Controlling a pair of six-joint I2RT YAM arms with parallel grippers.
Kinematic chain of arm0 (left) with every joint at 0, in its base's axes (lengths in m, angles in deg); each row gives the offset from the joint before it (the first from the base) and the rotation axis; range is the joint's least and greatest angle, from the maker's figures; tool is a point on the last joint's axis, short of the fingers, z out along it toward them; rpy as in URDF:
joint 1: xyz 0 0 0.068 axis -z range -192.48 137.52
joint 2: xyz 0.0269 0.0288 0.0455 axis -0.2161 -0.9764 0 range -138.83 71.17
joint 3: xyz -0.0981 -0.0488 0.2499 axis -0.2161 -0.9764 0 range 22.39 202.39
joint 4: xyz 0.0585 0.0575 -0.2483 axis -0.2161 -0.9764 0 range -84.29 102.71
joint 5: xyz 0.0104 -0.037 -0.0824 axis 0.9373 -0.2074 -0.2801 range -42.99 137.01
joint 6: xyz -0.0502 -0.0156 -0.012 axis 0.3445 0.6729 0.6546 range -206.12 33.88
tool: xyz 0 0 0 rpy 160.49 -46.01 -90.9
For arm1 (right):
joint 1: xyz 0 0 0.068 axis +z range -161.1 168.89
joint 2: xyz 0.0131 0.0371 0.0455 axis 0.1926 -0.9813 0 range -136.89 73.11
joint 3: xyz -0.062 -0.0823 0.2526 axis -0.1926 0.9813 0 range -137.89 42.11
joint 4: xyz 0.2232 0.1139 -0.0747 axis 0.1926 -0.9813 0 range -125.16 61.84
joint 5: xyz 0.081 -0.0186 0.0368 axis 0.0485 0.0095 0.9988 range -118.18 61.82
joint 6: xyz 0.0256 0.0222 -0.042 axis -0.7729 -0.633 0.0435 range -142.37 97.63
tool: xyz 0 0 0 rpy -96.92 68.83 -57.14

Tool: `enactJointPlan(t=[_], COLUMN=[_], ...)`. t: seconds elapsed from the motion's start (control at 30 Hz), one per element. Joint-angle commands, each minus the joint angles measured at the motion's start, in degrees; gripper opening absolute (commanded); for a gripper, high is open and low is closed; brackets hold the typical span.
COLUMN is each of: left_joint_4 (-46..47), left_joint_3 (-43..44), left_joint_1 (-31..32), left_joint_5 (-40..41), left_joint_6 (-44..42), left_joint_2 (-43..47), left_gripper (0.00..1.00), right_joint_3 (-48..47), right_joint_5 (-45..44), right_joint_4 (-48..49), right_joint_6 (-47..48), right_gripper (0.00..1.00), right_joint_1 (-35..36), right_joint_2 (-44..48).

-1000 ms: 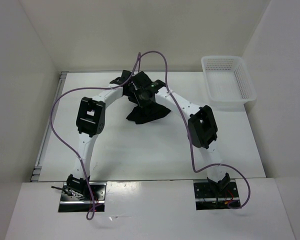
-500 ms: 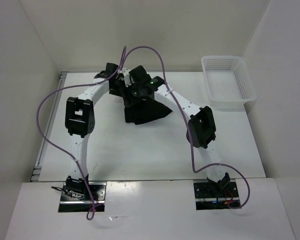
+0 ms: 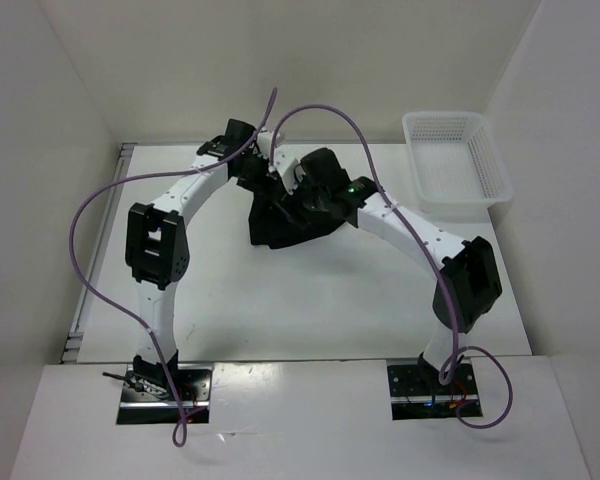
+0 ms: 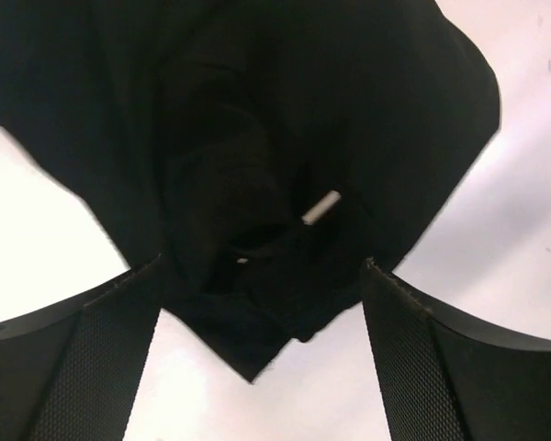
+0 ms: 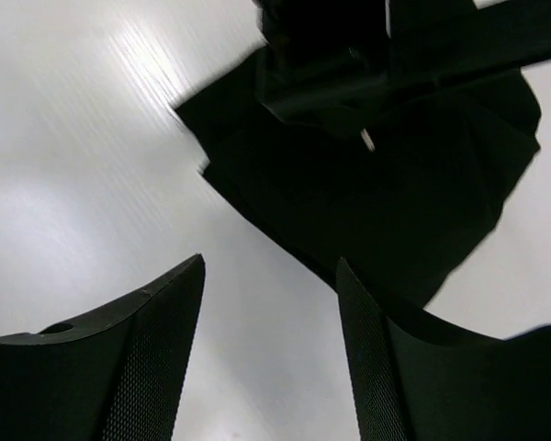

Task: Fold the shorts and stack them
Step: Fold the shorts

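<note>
The shorts (image 3: 285,228) lie as a crumpled black heap on the white table at the middle back. Both grippers hover just above the heap, close together: the left gripper (image 3: 265,185) at its left top and the right gripper (image 3: 298,198) at its right top. In the left wrist view the left gripper (image 4: 262,264) is wide open, and a pointed corner of the shorts (image 4: 257,138) lies on the table below the gap. A white drawstring tip (image 4: 321,207) shows in the folds. The right gripper (image 5: 270,260) is open over bare table, with the shorts (image 5: 395,193) just beyond its fingertips.
A white mesh basket (image 3: 456,193) stands at the back right of the table. White walls enclose the table on the left, back and right. Purple cables loop above both arms.
Both grippers have opened and let go of the shorts, which still lie in a crumpled heap on the table. The right arm's elbow swung out to the right.
</note>
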Motion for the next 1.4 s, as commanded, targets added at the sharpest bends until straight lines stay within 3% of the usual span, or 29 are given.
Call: enactJointPlan(t=[0.0,0.17,0.27,0.4,0.43,0.57,0.77,0.83,0.87,0.9,1.0,1.07,1.37], left_joint_4=[-2.3,-1.6,-0.3,0.3,0.3,0.3,-2.1,-2.9,-3.6,-3.6,-4.1,-4.1,-3.4], left_joint_3=[0.0,0.0,0.0,0.7,0.7,3.2,7.7,8.8,9.4,10.1,11.7,12.7,20.3], left_joint_1=[1.0,1.9,1.9,2.5,2.5,2.5,2.5,2.5,2.5,2.5,2.5,1.8,-0.9], left_joint_5=[-7.2,-2.0,0.1,1.1,1.9,2.6,-0.6,-1.2,-1.9,-2.0,-2.0,-1.2,2.5], left_joint_6=[-0.1,-0.1,-0.1,-0.1,-0.1,-0.1,-0.1,-0.1,-0.1,-0.1,-0.1,-0.1,-0.1], left_joint_2=[-1.2,-4.6,-5.9,-7.8,-8.4,-8.4,-4.3,-3.5,-3.5,-2.9,-2.9,-3.8,-9.9], left_gripper=[0.93,0.94,0.89,0.64,0.53,0.23,0.10,0.04,0.04,0.03,0.02,0.02,0.05], right_joint_3=[7.3,10.2,11.3,10.8,10.8,10.8,10.3,10.3,9.7,9.7,9.7,9.7,7.9], right_joint_5=[-4.1,-4.8,-4.8,-4.1,-4.1,-3.2,-3.1,-3.1,-3.1,-3.1,-3.6,-3.0,1.5], right_joint_4=[7.3,12.0,13.6,14.6,15.3,15.9,16.4,16.4,16.4,16.4,16.4,16.4,11.6], right_joint_6=[9.2,14.5,17.2,17.8,18.4,21.8,22.4,23.0,23.0,23.5,22.8,22.8,22.2], right_gripper=[0.65,0.66,0.68,0.68,0.68,0.68,0.62,0.48,0.41,0.26,0.05,0.00,0.00], right_joint_1=[-1.8,-1.8,-1.8,-1.8,-1.8,-1.8,-1.3,-1.3,-1.3,-1.3,-1.3,-1.3,-0.7], right_joint_2=[0.2,-2.4,-3.9,-7.0,-7.6,-10.4,-13.5,-14.4,-14.9,-14.9,-14.9,-14.4,-12.5])
